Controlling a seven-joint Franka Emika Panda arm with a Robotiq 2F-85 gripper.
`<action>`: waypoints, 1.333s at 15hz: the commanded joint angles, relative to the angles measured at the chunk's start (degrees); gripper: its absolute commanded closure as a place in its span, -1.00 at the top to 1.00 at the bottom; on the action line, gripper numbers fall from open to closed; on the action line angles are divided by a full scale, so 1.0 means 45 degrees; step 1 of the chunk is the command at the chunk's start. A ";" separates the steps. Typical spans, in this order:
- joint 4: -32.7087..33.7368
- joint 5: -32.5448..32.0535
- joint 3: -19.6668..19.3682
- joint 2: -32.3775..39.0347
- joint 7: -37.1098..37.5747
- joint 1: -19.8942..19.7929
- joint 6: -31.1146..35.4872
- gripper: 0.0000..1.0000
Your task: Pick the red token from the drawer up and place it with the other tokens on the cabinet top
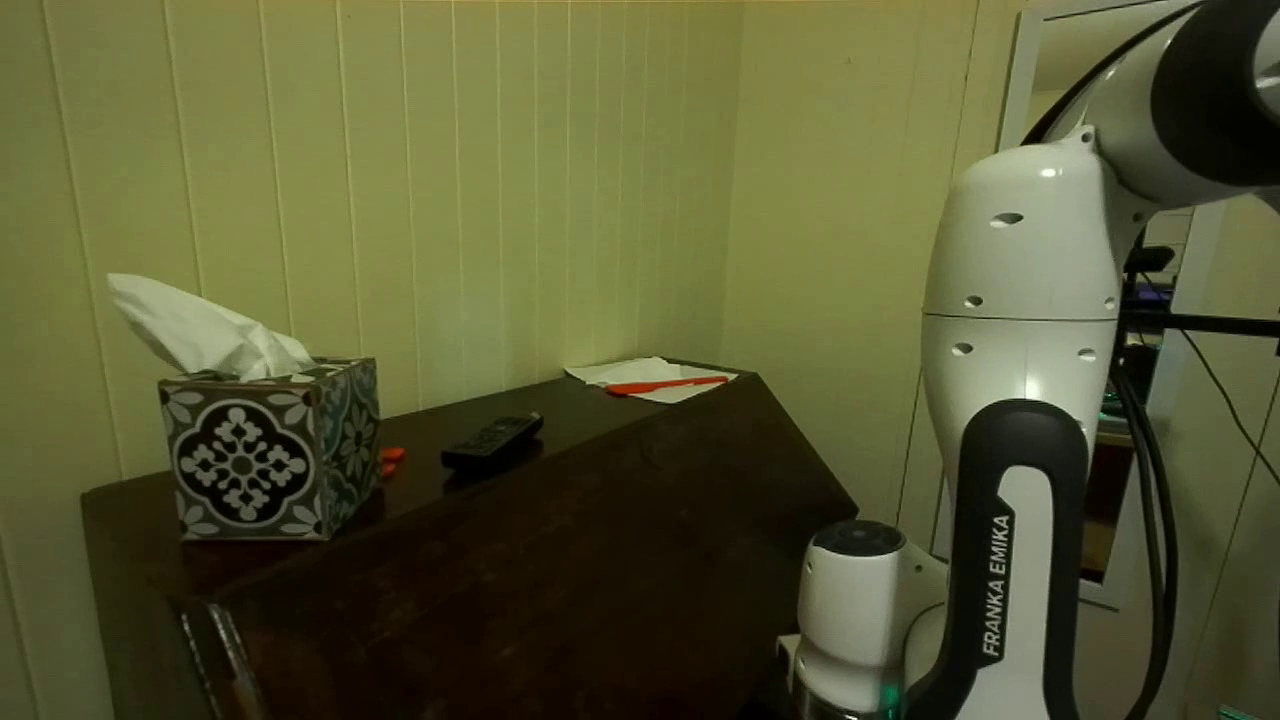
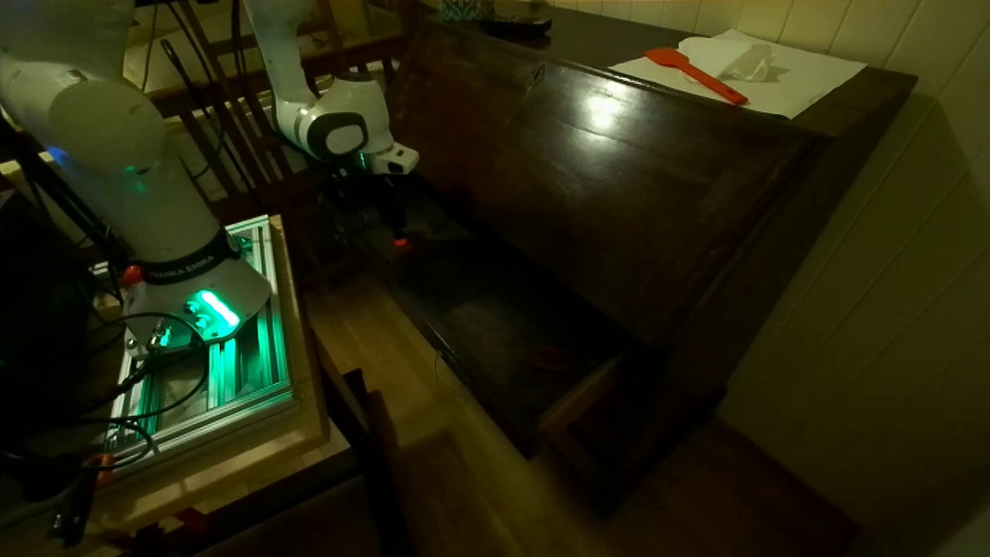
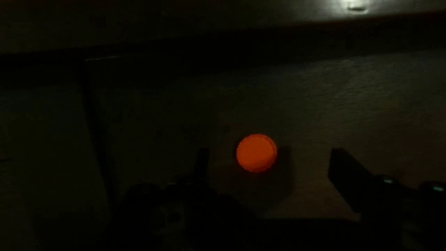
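In an exterior view, a white robot arm [image 1: 1020,250] fills the right side, FRANKA EMIKA reading upward along its lower link; the frame's right edge cuts off the rest. The dark, glossy cabinet top [image 1: 580,410] stretches from lower left toward the center. At left, a patterned tissue box [image 1: 250,450] partly hides red tokens [image 1: 392,455], their number unclear. Bare wood lies between these, a black remote [image 1: 490,440] with keys too small to read, and, at the far end, a red spatula [image 1: 668,385] on white paper [image 1: 640,370].

In an exterior view, dim FRANKA EMIKA lettering also curves around the arm's base at left. The drawer [image 2: 580,394] stands open across the center, deep in shadow. The red token [image 2: 401,242] is near its far end, left of center; a faint red round shape [image 2: 554,358] at the near end is hard to make out.

In the wrist view, the token lies just below center. The gripper [image 3: 268,157] has its jaws spread wide around it, touching neither side, the gap wider at right; its left half nearly melts into darkness.
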 commanded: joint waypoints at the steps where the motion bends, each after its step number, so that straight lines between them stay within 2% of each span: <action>1: 0.0097 -0.0388 0.0554 0.0642 -0.0518 -0.0891 0.0998 0.63; 4: 0.0159 -0.0409 0.0766 0.1114 -0.0846 -0.1234 0.1528 0.60; 8: 0.0237 -0.0442 0.0814 0.1590 -0.1166 -0.1392 0.1997 0.42; 12: 0.0362 -0.0461 0.0781 0.1948 -0.1380 -0.1312 0.2409 0.32; 17: 0.0543 -0.0439 0.0670 0.2219 -0.1607 -0.1139 0.2747 0.33; 20: 0.0632 -0.0411 0.0635 0.2321 -0.1685 -0.1061 0.2783 0.21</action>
